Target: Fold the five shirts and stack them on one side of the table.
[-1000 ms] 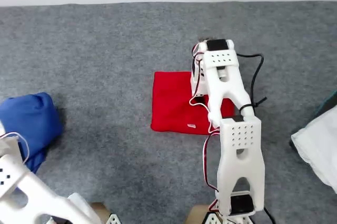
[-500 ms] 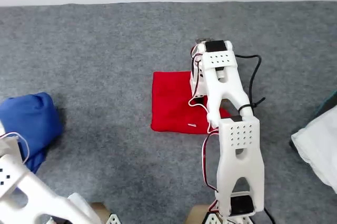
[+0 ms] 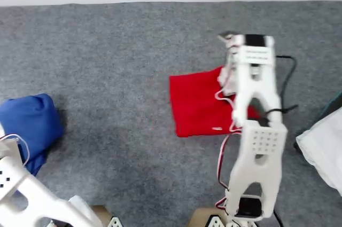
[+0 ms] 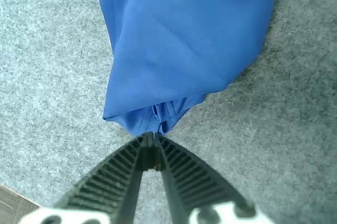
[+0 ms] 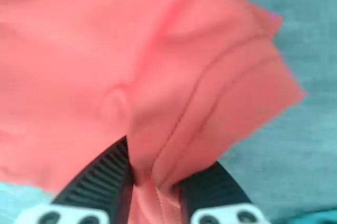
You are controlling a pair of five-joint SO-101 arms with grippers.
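Note:
A folded red shirt (image 3: 199, 104) lies on the grey table, right of centre in the high view. My right gripper (image 5: 152, 179) is shut on a pinched fold of the red shirt (image 5: 158, 76) at its right side, and the right arm (image 3: 255, 131) stretches over it. A blue shirt (image 3: 29, 123) sits bunched at the table's left edge. My left gripper (image 4: 152, 147) is shut with its tips at the hem of the blue shirt (image 4: 184, 39); whether cloth is caught between them I cannot tell.
A white shirt (image 3: 323, 144) with a dark teal one under it lies at the right edge. The left arm's white base (image 3: 21, 195) fills the lower left corner. Bare grey table (image 3: 107, 51) spans the middle and the back.
The right arm has swung to the right and dragged the red shirt with it; the shirt now lies slightly skewed. The blue shirt and left arm have not moved.

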